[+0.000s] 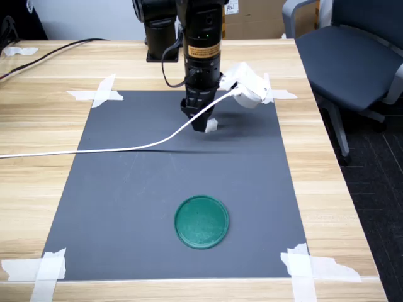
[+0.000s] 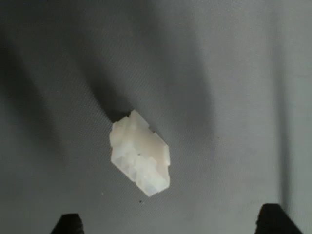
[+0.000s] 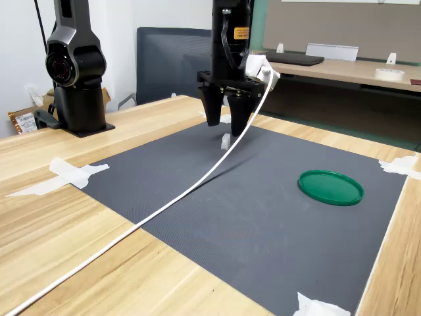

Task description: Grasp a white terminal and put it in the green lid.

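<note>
A tiny white terminal (image 2: 140, 153) lies on the dark grey mat (image 1: 126, 201), at the mat's far side in the first exterior view (image 1: 212, 126). My gripper (image 3: 225, 125) hangs just above it, open, with the terminal (image 3: 225, 141) below the gap between the fingers and nothing held. Only the two black fingertips (image 2: 70, 225) show at the edge of the wrist view. The green lid (image 1: 201, 222) rests flat and empty near the mat's front edge, well apart from the gripper, and sits at the second exterior view's right (image 3: 330, 187).
A white cable (image 1: 94, 151) runs from the white camera housing (image 1: 247, 87) on the wrist across the mat and off the first exterior view's left. White tape strips (image 1: 302, 264) hold the mat's corners. A black arm base (image 3: 75, 72) stands on the wooden table. An office chair (image 1: 352, 56) is beside the table.
</note>
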`<action>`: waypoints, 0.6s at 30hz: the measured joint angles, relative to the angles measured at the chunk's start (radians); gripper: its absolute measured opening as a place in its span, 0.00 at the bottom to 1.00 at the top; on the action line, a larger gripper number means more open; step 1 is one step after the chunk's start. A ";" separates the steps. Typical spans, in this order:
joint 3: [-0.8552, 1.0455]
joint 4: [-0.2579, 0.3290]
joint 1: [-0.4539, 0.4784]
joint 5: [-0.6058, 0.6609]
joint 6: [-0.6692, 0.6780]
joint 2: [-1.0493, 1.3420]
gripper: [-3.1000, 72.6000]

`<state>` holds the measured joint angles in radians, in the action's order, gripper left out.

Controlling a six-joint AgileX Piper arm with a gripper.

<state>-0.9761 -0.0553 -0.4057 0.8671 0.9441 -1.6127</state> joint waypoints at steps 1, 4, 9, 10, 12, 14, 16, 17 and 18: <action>0.013 -0.007 0.000 -0.015 0.007 0.000 0.94; 0.049 -0.025 0.000 -0.057 0.018 0.003 0.94; 0.069 -0.017 0.000 -0.092 0.091 0.014 0.94; 0.069 -0.015 0.000 -0.095 0.109 0.015 0.94; 0.069 -0.012 -0.001 -0.096 0.142 0.015 0.94; 0.069 -0.014 -0.014 -0.095 0.161 0.015 0.94; 0.069 -0.015 -0.041 -0.089 0.167 0.015 0.94; 0.069 -0.014 -0.057 -0.087 0.164 0.015 0.94; 0.069 -0.015 -0.070 -0.086 0.153 0.015 0.94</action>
<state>-0.9075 -0.0698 -0.4760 0.7810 1.0973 -1.5982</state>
